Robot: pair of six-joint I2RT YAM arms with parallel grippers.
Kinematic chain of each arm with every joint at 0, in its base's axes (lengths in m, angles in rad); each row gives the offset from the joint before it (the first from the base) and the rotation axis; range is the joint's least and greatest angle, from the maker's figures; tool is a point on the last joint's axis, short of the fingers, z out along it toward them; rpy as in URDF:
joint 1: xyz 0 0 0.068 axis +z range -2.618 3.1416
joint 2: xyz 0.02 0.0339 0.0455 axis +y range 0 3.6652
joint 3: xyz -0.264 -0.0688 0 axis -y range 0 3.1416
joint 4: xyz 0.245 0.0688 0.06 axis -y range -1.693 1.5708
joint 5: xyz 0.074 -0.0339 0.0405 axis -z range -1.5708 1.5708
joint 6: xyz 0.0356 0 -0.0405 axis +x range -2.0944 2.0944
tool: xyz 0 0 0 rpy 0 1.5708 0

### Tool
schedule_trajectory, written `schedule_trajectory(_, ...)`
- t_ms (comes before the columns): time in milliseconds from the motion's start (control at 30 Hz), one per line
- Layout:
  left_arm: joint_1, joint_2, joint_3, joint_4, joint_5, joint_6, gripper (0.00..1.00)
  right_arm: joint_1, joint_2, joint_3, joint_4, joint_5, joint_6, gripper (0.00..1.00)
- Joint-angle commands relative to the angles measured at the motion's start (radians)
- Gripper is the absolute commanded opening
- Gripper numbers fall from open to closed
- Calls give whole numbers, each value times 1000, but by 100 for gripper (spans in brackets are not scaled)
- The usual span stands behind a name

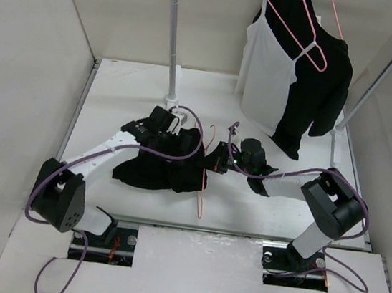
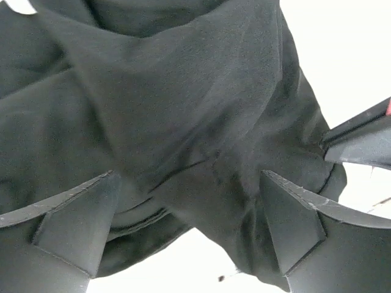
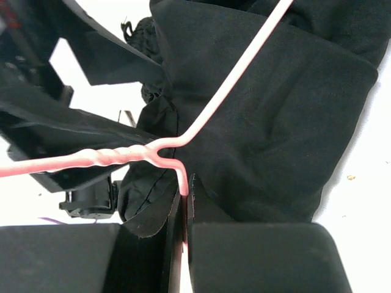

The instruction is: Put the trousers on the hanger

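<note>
At the counter's (image 1: 117,85) near edge we see two arm bases (image 1: 97,238) bolted down on a white surface. Toward the middle, the trousers (image 1: 151,171) lie in a crumpled black heap. Over them, the left gripper (image 2: 188,177) has its fingers spread apart, with fabric just beyond them. The right gripper (image 3: 185,198) is clamped on the wire of the hanger (image 3: 208,116), which crosses the heap's right side. Near the far edge a pole (image 1: 173,35) rises. Above the far right corner hang a white camisole (image 1: 266,76) and a black top (image 1: 327,84). White walls (image 1: 27,59) enclose everything.
</note>
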Motion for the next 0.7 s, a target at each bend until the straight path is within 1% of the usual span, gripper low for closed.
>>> schedule_trajectory(0,-5,66,9,10,80,-31,93,6,-33,-10,57,4,-8,0)
schedule_trajectory(67,24,100,9,10,90,-31,87,6,-33,-10,57,4,-8,0)
schedule_trajectory(200,44,134,9,19,81,-22,68,6,-53,-19,57,15,-8,0)
schedule_trajectory(233,44,134,0,29,100,-22,51,6,-53,-19,57,25,-8,0)
schedule_trajectory(267,44,146,0,30,112,-22,39,6,-53,-19,57,26,-8,0)
schedule_trajectory(300,44,155,25,30,141,-22,21,6,-53,-19,57,26,-8,0)
schedule_trajectory(333,44,155,45,16,141,-22,0,6,-65,-30,57,36,-8,0)
schedule_trajectory(367,44,155,70,1,141,-33,0,6,-80,-48,57,47,15,0)
schedule_trajectory(400,44,146,131,-38,141,-24,0,6,-91,-64,57,64,29,0)
schedule_trajectory(433,44,131,166,-61,132,-15,0,-6,-103,-99,57,108,47,0)
schedule_trajectory(500,44,113,240,-105,123,24,0,-18,-123,-125,57,143,90,0)
schedule_trajectory(533,44,97,319,-148,141,36,0,-30,-133,-125,29,163,91,0)
schedule_trajectory(667,44,76,493,-223,228,62,0,-30,-117,-73,-51,197,110,0)
